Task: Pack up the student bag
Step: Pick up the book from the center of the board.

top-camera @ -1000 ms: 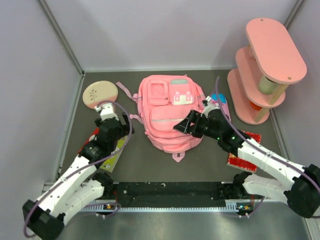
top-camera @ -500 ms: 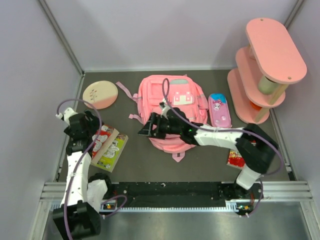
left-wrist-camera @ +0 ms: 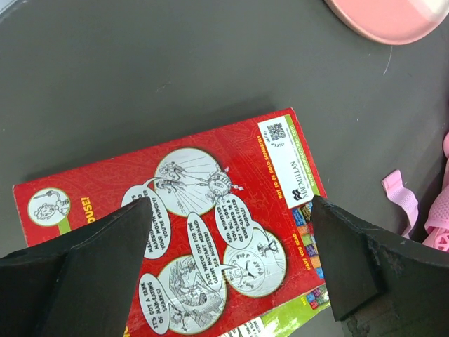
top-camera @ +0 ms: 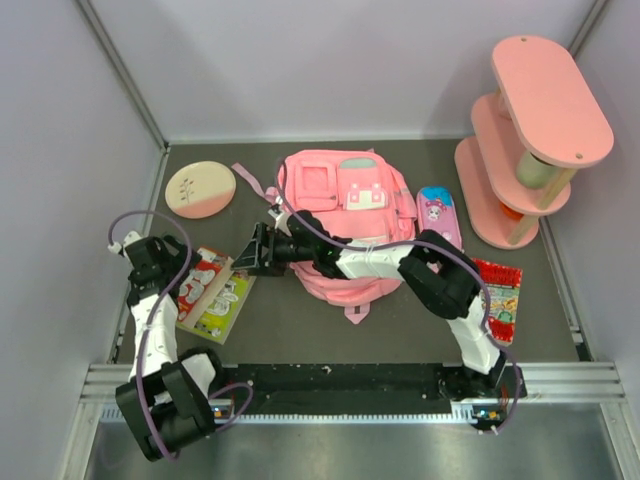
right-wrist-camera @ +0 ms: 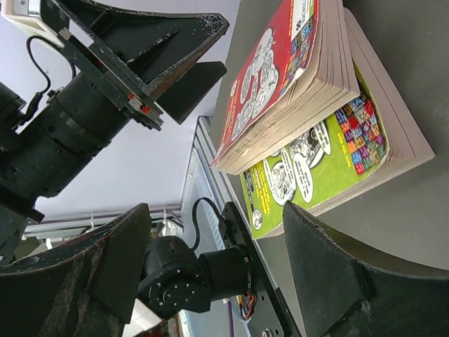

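Note:
The pink student bag (top-camera: 345, 215) lies flat mid-table, front pockets up. A red comic book (top-camera: 200, 280) lies on a green one (top-camera: 228, 300) to its left. My left gripper (top-camera: 160, 262) is open and empty just above the red book (left-wrist-camera: 210, 225), a finger on each side of the cover. My right gripper (top-camera: 248, 258) is open and empty; its arm reaches across the bag's lower part, and the gripper faces the book stack's edge. The right wrist view shows the red book (right-wrist-camera: 270, 77), the green book (right-wrist-camera: 330, 161) and the left gripper (right-wrist-camera: 182, 77) above them.
A round pink plate (top-camera: 200, 188) lies at the back left, also in the left wrist view (left-wrist-camera: 393, 14). A pink cartoon pencil case (top-camera: 438, 215) lies right of the bag. A pink tiered shelf (top-camera: 530, 140) stands at the back right. A red packet (top-camera: 497, 300) lies front right. A bag strap (left-wrist-camera: 400, 200) trails near the books.
My right arm has swept left across the bag to the books, baring the red packet. My left arm has drawn back left and now hovers over the red book.

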`<state>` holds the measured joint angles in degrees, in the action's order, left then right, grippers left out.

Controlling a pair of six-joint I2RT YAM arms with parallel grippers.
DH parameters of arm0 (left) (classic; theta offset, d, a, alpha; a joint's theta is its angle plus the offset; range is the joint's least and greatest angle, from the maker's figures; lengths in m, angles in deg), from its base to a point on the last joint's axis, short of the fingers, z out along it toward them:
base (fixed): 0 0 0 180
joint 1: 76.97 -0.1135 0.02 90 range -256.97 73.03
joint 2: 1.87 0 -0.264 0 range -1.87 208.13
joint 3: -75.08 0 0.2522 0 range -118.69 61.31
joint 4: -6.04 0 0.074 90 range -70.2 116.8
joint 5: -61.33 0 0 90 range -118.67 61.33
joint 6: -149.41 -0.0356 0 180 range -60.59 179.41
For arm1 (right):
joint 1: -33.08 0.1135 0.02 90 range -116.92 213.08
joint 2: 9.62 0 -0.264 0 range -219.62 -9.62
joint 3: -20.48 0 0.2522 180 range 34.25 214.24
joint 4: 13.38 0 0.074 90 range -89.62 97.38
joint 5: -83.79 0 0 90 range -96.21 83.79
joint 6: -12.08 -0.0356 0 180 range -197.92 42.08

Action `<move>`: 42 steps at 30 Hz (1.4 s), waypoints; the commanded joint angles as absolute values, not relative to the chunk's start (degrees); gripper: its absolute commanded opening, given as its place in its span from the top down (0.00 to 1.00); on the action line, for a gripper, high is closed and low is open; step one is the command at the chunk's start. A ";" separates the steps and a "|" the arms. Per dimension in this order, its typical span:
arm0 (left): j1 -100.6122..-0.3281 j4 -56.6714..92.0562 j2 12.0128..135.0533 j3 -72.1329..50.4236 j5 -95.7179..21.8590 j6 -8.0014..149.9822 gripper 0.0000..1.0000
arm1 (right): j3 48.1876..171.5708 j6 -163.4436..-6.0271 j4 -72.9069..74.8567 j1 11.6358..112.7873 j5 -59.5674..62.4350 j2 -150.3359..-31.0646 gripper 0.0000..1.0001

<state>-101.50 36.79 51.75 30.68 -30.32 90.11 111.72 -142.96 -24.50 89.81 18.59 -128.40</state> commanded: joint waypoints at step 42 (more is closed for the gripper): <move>-103.07 28.23 56.66 36.79 -38.69 87.98 0.04 | 139.80 -147.88 -15.18 92.15 13.13 -152.97 0.48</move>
<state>-102.79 27.70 57.22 35.36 -36.53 87.97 136.52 -147.63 -16.18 91.21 13.32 -150.50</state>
